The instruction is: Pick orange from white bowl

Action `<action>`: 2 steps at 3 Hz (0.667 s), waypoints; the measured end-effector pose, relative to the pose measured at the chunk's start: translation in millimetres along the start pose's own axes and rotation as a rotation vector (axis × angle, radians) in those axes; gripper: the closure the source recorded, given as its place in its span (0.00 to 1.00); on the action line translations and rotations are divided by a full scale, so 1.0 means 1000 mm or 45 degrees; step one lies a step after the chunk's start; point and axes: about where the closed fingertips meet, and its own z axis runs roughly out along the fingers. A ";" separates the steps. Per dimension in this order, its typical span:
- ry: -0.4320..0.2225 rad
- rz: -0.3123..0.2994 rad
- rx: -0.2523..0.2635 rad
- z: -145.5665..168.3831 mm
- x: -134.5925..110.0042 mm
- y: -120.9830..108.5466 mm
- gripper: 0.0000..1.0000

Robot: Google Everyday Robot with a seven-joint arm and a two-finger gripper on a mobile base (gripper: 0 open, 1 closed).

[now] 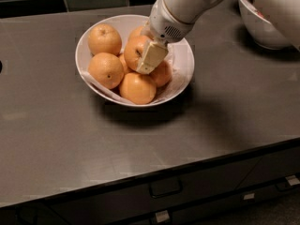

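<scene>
My gripper (pixel 151 56) is down inside the white bowl (pixel 183 55), pressed against the right side of the orange (pixel 133 50) that lies on top of the pile, in the middle. I cannot tell whether it is closed on the fruit or only touching it, because its far side is hidden. The orange sits in the bowl among the other oranges (pixel 107 70), so the reaching part looks finished. I judge that a firm grasp and the lift out of the bowl are not yet done.
</scene>
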 end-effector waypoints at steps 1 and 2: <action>-0.003 -0.003 -0.014 0.006 -0.001 -0.003 0.36; -0.003 -0.003 -0.014 0.006 -0.001 -0.003 0.55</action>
